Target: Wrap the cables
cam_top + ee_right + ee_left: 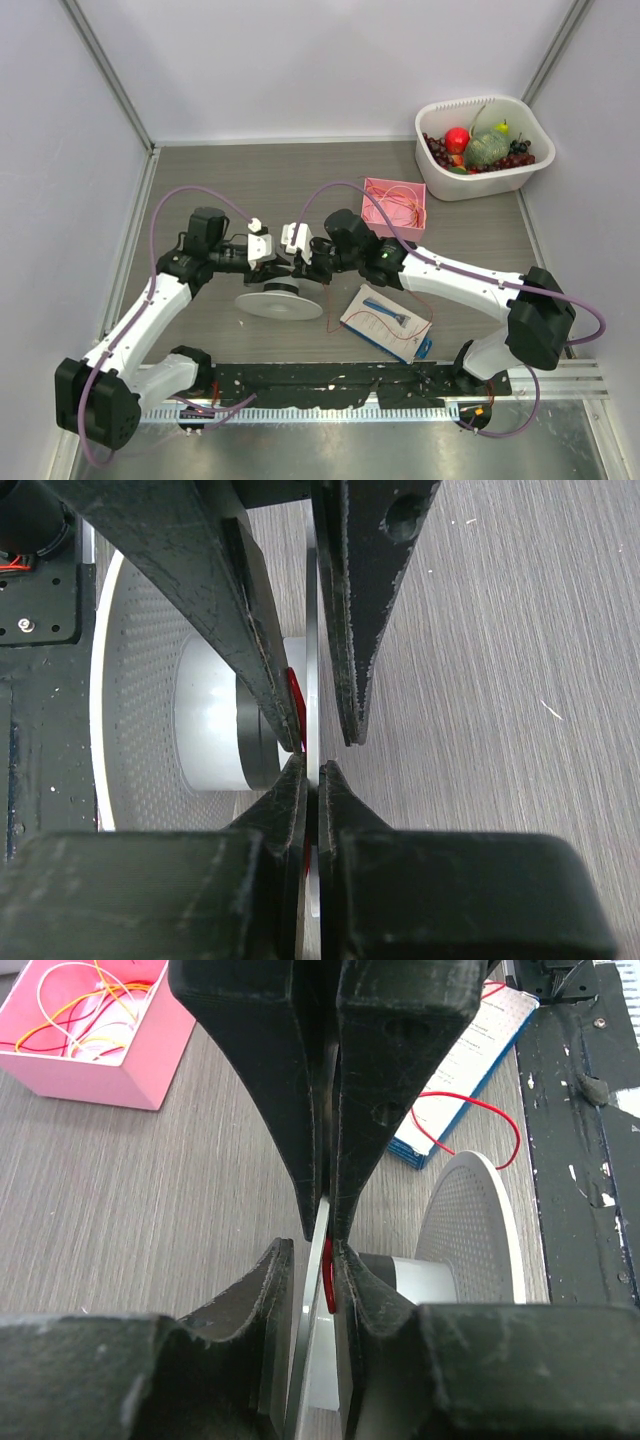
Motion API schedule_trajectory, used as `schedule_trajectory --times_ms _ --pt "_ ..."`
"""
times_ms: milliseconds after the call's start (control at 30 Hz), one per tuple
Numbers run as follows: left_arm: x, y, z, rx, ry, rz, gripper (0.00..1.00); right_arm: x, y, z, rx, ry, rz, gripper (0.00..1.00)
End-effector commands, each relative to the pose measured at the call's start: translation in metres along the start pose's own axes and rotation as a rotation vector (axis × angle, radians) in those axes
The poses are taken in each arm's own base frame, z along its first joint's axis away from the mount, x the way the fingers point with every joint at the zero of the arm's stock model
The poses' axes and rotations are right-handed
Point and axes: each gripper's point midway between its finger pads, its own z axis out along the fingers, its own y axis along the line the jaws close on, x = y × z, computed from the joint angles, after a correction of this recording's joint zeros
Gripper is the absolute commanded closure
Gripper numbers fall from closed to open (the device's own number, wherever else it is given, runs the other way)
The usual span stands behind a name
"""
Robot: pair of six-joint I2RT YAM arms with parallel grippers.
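Observation:
A white spool (262,305) is held above the table, with a wide perforated flange (470,1230) and a thin second flange (318,1260) seen edge-on. The thin red wire (329,306) runs from the spool and loops over a blue-and-white packet (385,322). My left gripper (281,268) straddles the thin flange (315,1250). One pad presses the red wire (328,1285) against the flange, and the other pad stands slightly off it. My right gripper (304,270) meets it from the opposite side and is shut on the same flange (311,770). Red wire (294,695) shows beside the hub.
A pink box (395,207) holding loose thin wires sits behind the right arm and also shows in the left wrist view (85,1030). A white tub (485,150) of fruit stands at the back right. A black rail (330,385) runs along the near edge.

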Motion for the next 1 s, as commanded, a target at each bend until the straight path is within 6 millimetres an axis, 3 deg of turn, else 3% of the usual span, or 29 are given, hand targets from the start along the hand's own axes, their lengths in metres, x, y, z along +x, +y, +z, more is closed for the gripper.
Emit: schedule_trajectory --times_ms 0,267,533,833,967 --pt "0.007 -0.004 0.003 0.025 0.014 -0.005 0.76 -0.030 -0.010 -0.003 0.031 -0.098 -0.035 0.99" --pt "0.011 -0.007 0.005 0.040 0.027 -0.006 0.87 -0.031 -0.009 -0.002 0.027 -0.100 -0.037 0.99" --pt "0.020 -0.014 0.003 0.069 0.063 0.010 0.80 -0.030 -0.009 -0.003 0.027 -0.099 -0.040 0.99" --pt "0.021 -0.011 0.005 0.075 0.065 0.006 1.00 -0.031 -0.008 -0.004 0.021 -0.104 -0.045 0.99" --pt "0.024 -0.012 0.004 0.074 0.083 -0.009 1.00 -0.036 -0.012 -0.005 0.035 -0.115 -0.044 0.99"
